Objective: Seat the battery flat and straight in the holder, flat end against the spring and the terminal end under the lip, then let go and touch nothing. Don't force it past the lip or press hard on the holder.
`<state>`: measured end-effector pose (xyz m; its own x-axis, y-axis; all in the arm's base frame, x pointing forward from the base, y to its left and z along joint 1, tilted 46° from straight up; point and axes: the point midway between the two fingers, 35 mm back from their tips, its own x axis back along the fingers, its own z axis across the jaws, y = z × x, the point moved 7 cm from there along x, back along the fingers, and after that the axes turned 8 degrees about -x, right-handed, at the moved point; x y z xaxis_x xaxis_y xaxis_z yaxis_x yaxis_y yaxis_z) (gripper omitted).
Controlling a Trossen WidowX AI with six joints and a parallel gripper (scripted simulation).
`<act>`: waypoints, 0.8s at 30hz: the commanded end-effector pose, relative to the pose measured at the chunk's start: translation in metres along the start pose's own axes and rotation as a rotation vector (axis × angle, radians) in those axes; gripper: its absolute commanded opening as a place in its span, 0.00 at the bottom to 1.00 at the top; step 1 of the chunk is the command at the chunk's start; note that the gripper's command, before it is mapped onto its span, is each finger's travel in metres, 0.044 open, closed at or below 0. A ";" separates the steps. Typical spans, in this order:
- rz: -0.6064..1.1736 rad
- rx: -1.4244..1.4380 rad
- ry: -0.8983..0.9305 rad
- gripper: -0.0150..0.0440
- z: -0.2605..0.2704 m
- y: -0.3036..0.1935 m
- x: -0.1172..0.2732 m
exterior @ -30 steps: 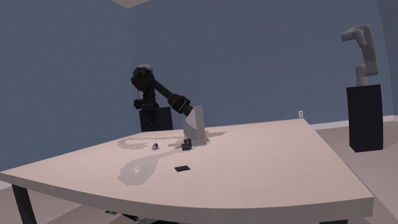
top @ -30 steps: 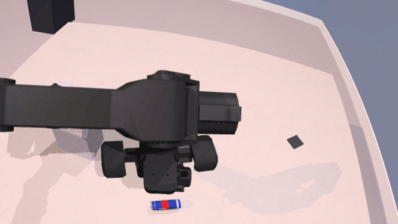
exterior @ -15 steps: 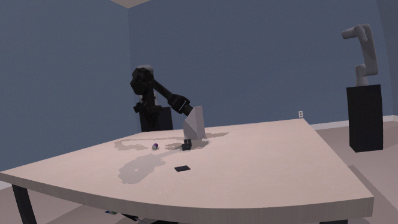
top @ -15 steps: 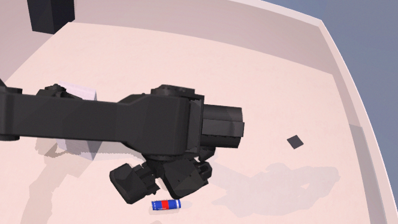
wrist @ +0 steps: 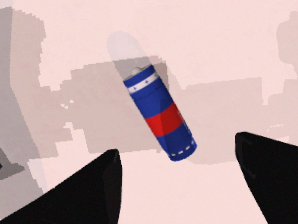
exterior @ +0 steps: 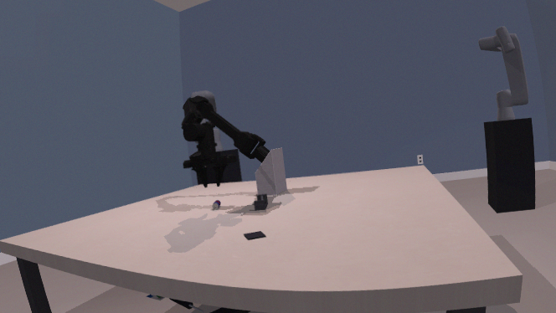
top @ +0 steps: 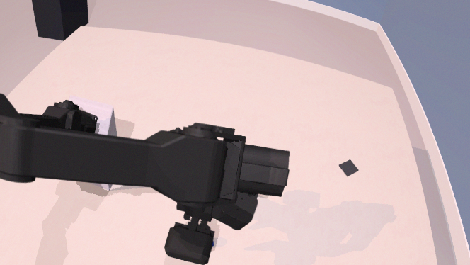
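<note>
Battery [wrist: 160,113] lies on table, below half-open gripper [wrist: 178,192]; untouched.

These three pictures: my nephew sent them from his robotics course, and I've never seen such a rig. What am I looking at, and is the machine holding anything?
It is a pair of black robot arms on a pale table, one ending in a two-fingered gripper. The first picture looks down from above, the second from across the room, and the third from a camera on the wrist, with the two dark fingers at the bottom corners. On the table lie a blue-and-red battery, on its side, a small dark holder beside a white wedge, and a flat dark square. The gripper is open above the battery and holds nothing; the battery is not yet in the holder.
</note>
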<state>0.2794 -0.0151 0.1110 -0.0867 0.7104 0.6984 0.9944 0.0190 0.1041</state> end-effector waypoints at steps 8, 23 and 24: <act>0.023 0.384 -0.012 0.65 0.005 -0.003 -0.021; 0.022 0.384 -0.010 0.65 0.006 -0.002 -0.035; 0.022 0.384 -0.010 0.65 0.006 -0.002 -0.036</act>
<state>0.2821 -0.0332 0.0877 -0.0744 0.7181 0.6920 0.9502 0.2617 -0.1694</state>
